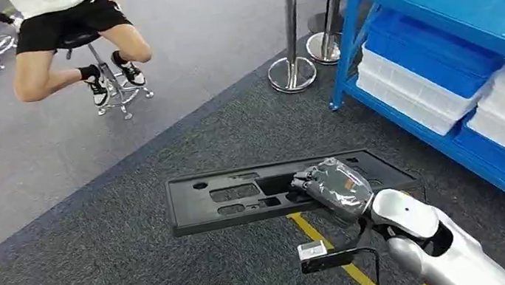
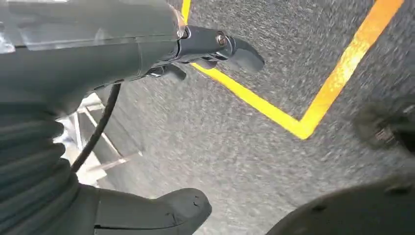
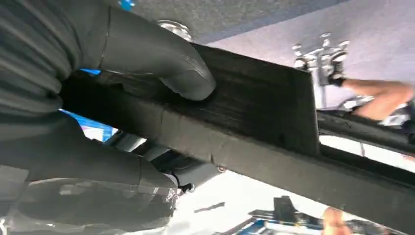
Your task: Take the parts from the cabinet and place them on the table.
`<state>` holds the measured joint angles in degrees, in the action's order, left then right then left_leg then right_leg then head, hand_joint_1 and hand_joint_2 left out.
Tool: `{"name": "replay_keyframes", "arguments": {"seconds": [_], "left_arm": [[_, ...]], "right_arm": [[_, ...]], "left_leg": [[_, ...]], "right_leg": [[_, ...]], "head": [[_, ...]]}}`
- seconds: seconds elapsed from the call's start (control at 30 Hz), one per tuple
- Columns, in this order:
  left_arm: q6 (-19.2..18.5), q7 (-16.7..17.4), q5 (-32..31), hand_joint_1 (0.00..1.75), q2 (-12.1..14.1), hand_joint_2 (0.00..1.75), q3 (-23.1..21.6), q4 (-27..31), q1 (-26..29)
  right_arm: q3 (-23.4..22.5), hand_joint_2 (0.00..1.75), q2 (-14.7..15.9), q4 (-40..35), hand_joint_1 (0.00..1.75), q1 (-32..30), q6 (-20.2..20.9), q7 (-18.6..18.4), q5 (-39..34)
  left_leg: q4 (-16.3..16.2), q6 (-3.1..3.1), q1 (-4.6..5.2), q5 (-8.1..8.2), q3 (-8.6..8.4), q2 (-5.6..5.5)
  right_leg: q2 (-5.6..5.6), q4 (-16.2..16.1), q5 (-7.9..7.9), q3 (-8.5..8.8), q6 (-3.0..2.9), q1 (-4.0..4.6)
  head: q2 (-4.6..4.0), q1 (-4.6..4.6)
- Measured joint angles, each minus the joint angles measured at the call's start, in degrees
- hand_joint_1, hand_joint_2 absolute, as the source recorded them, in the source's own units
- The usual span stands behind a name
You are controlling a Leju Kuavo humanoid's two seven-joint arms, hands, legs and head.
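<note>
From the head view, the right hand is gripping a long black part near its middle, holding it out flat above the dark carpet. I judge it level so it clears the blue cabinet while being carried. A person is sitting on a stool farther off.

In the left wrist view, the left hand is hanging over the carpet and a yellow floor line, fingers apart, holding nothing.

In the right wrist view, the thumb is pressing on one face of the black part while the fingers are wrapping the other side, clamping the part's edge so the long piece is not tipping. No table is showing here.
</note>
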<state>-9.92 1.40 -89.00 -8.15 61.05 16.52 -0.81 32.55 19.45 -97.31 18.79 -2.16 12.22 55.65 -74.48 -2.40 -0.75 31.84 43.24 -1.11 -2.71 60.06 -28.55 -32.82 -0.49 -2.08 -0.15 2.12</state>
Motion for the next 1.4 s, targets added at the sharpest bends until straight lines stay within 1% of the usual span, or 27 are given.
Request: {"name": "replay_keyframes", "arguments": {"seconds": [0.03,0.1,0.13,0.17,0.2,0.33,0.37,0.4,0.43,0.5,0.53,0.6,0.67,0.7,0.73,0.83,0.87,0.9,0.97,1.03,1.07,1.1,1.17,1.2,1.23,1.37,1.4], "left_arm": [[0.07,-0.13,0.0,0.0,0.0,1.75,0.04,0.0,0.03],[0.22,-0.28,-0.24,0.0,0.02,1.75,0.13,0.0,0.19],[0.28,-0.28,-0.26,0.0,0.04,1.75,0.15,0.0,0.32],[0.31,-0.28,-0.31,0.0,0.09,1.75,0.15,0.0,0.36],[0.37,-0.33,-0.33,0.0,0.11,1.75,0.15,0.0,0.26],[0.61,-0.55,-0.74,0.0,0.2,1.75,0.15,0.0,0.53],[0.76,-0.52,-0.92,0.0,0.22,1.75,0.15,-0.02,0.64],[0.77,-0.41,-0.94,0.0,0.2,1.75,0.15,-0.02,0.51],[0.77,-0.11,-0.96,0.0,0.2,1.75,0.13,-0.02,0.3],[0.74,0.33,-0.96,0.0,0.22,1.75,0.07,-0.02,0.02],[0.79,0.42,-0.96,0.0,0.22,1.75,0.07,-0.02,0.0],[0.77,0.57,-0.96,0.0,0.24,1.75,0.07,-0.02,0.08],[0.76,0.57,-0.96,0.0,0.24,1.75,0.07,-0.02,0.07],[0.76,0.57,-0.96,0.0,0.24,1.75,0.07,-0.02,0.08],[0.77,0.57,-0.96,0.0,0.28,1.75,0.07,-0.02,-0.1],[0.74,0.46,-0.96,0.0,0.31,1.75,0.07,-0.04,0.39],[0.77,0.48,-0.98,0.0,0.33,1.75,0.07,-0.04,0.47],[0.74,0.46,-0.98,0.0,0.28,1.75,0.07,-0.2,0.51],[0.94,0.44,-0.98,0.0,0.42,1.75,0.07,-0.2,0.17],[0.96,0.29,-0.98,0.0,0.42,1.75,0.04,-0.2,-0.05],[0.96,0.18,-0.96,0.0,0.42,1.75,0.04,-0.2,-0.02],[0.96,0.11,-0.98,0.0,0.42,1.75,0.04,-0.2,0.01],[0.98,0.09,-0.96,0.0,0.48,1.75,0.04,-0.2,0.14],[1.0,0.02,-0.98,0.0,0.55,1.75,0.02,-0.2,0.11],[1.09,0.0,-0.98,0.0,0.59,1.75,0.0,-0.2,-0.05],[1.18,0.37,-0.98,0.0,0.72,1.75,-0.09,-0.2,0.17],[1.29,0.48,-0.98,0.0,0.68,1.75,-0.18,-0.2,0.33]], "right_arm": [[0.0,1.75,0.0,0.0,1.75,-0.14,0.0,0.0,0.02],[0.0,1.75,0.0,-0.02,1.75,-0.19,0.0,0.02,0.02],[0.0,1.75,0.0,-0.19,1.75,-0.19,0.0,0.02,0.02],[0.0,1.75,0.02,-0.33,1.75,-0.18,-0.02,0.02,0.02],[-0.02,1.75,0.02,-0.37,1.75,-0.17,-0.04,0.02,0.02],[-0.02,1.75,0.0,-0.7,1.75,-0.39,-0.07,0.04,0.24],[-0.04,1.75,0.0,-0.81,1.75,-0.4,-0.11,0.02,0.41],[-0.2,1.75,-0.04,-0.87,1.75,-0.62,-0.29,0.04,0.46],[-0.37,1.75,-0.15,-0.94,1.75,-0.87,-0.33,0.04,0.53],[-0.76,1.75,-0.2,-0.92,1.75,-1.86,-0.33,-0.02,0.76],[-0.81,1.75,-0.2,-0.87,1.75,-2.3,-0.33,-0.02,0.79],[-0.81,1.75,-0.2,-0.87,1.75,-2.54,-0.33,0.04,0.83],[-0.96,1.75,-0.2,-0.87,1.75,-2.52,-0.35,0.04,0.94],[-1.03,1.75,-0.2,-0.87,1.75,-2.51,-0.35,0.04,0.96],[-1.09,1.75,-0.24,-1.01,1.75,-2.56,-0.39,0.07,0.98],[-1.2,1.75,-0.24,-1.09,1.75,-2.52,-0.39,0.13,1.14],[-1.2,1.75,-0.24,-1.18,1.75,-2.44,-0.39,0.11,1.14],[-1.25,1.75,-0.22,-1.2,1.75,-2.52,-0.42,0.13,1.14],[-1.51,1.75,0.07,-1.27,1.75,-2.59,-0.44,0.09,1.18],[-1.55,1.75,0.17,-1.27,1.75,-2.72,-0.46,0.09,1.31],[-1.55,1.75,0.17,-1.27,1.75,-2.75,-0.46,0.09,1.4],[-1.55,1.75,0.17,-1.27,1.75,-2.74,-0.44,0.11,1.51],[-1.55,1.75,0.17,-1.49,1.75,-2.72,-0.42,0.11,1.84],[-1.55,1.75,0.17,-1.72,1.75,-2.65,-0.42,0.11,1.99],[-1.62,1.75,0.17,-1.75,1.75,-2.58,-0.42,0.11,2.01],[-1.53,1.75,0.17,-1.77,1.75,-2.42,-0.33,0.02,2.82],[-1.53,1.75,0.17,-1.75,1.75,-2.24,-0.33,0.02,2.97]], "left_leg": [[-1.1,-0.02,-0.02,-0.11,0.45,0.21],[4.15,0.27,0.01,-3.57,-2.51,0.61],[8.88,0.61,0.11,-5.8,-5.19,1.37],[13.69,1.17,0.39,-7.35,-7.92,3.33],[14.55,1.82,1.07,-6.52,-8.12,4.44],[15.94,3.34,1.31,-7.23,-8.05,2.02],[17.15,3.63,0.47,-8.05,-9.3,1.28],[17.73,4.05,0.49,-8.28,-9.48,0.67],[17.74,4.41,0.49,-8.61,-9.4,0.28],[17.71,4.47,0.6,-8.57,-9.33,-1.36],[17.6,4.46,0.6,-8.57,-9.33,-2.25],[17.11,4.24,0.49,-8.37,-9.32,-3.94],[16.02,3.57,0.28,-7.79,-9.14,-5.5],[15.31,3.11,0.39,-7.41,-8.56,-6.05],[14.27,2.75,0.62,-7.05,-7.92,-6.65],[14.99,1.48,-0.05,-7.65,-7.14,-8.42],[14.42,1.38,-0.2,-7.52,-7.31,-7.78],[13.01,1.14,0.23,-6.61,-6.79,-4.2],[5.55,0.47,0.1,-2.25,-3.12,-0.13],[-1.57,0.23,0.07,0.51,0.48,0.58],[-2.17,0.27,0.07,0.16,0.79,0.62],[-0.23,0.44,0.08,-1.35,-0.21,0.66],[8.94,1.37,0.38,-5.83,-5.23,1.51],[13.62,2.16,0.9,-7.29,-7.94,3.68],[14.78,2.87,1.39,-6.48,-8.16,4.96],[16.31,4.3,1.85,-7.18,-8.41,2.35],[17.39,4.36,1.1,-8.07,-9.53,1.56]], "right_leg": [[-0.88,0.01,-0.06,0.02,-0.06,0.09],[-2.4,0.01,-0.2,0.13,-0.06,0.22],[-3.0,0.0,-0.31,0.29,-0.01,0.29],[-3.59,-0.04,-0.43,0.51,0.17,0.35],[-4.11,-0.14,-0.53,0.62,0.41,0.68],[-6.22,-1.4,-0.3,1.71,1.69,0.86],[-4.28,-0.99,-0.82,1.93,1.95,0.42],[-0.96,0.78,-2.34,1.05,1.8,0.38],[0.74,4.57,-4.59,-0.76,1.59,0.4],[2.16,12.93,-7.72,-4.91,1.57,0.39],[2.24,14.95,-7.73,-6.19,1.69,0.38],[2.31,11.67,-3.9,-5.33,1.91,0.06],[3.82,3.06,1.11,-1.59,2.14,-0.5],[6.03,1.17,0.58,-0.86,2.17,-0.72],[6.16,0.56,0.34,-0.8,2.15,-0.56],[4.39,0.53,0.6,-0.84,0.94,-0.08],[3.58,0.09,0.8,-0.66,0.59,-0.44],[2.93,-0.1,0.82,-0.38,0.37,-0.31],[1.42,-0.18,0.74,-0.28,-0.11,0.14],[-0.3,-0.15,0.63,-0.3,-0.26,0.41],[-1.11,-0.15,0.57,-0.29,-0.35,0.5],[-1.85,-0.15,0.48,-0.22,-0.35,0.65],[-3.24,-0.18,0.3,0.05,-0.29,0.92],[-3.86,-0.22,0.21,0.24,-0.25,0.96],[-4.48,-0.3,0.05,0.42,0.07,1.26],[-6.65,-1.23,0.07,1.45,1.37,0.98],[-4.46,-0.77,-0.31,1.61,1.63,0.77]], "head": [[0.0,0.0],[0.0,0.0],[0.0,0.0],[0.0,0.0],[0.0,0.0],[0.0,0.0],[0.0,-0.04],[0.0,0.0],[0.0,-0.02],[0.0,0.0],[0.0,-0.02],[0.0,0.0],[0.0,0.0],[0.0,-0.02],[0.0,0.07],[0.0,0.02],[0.0,0.02],[0.0,0.07],[0.0,0.04],[0.0,0.04],[0.0,0.04],[0.0,0.04],[0.0,0.04],[0.0,0.04],[0.0,0.02],[0.0,0.07],[0.0,0.0]]}}
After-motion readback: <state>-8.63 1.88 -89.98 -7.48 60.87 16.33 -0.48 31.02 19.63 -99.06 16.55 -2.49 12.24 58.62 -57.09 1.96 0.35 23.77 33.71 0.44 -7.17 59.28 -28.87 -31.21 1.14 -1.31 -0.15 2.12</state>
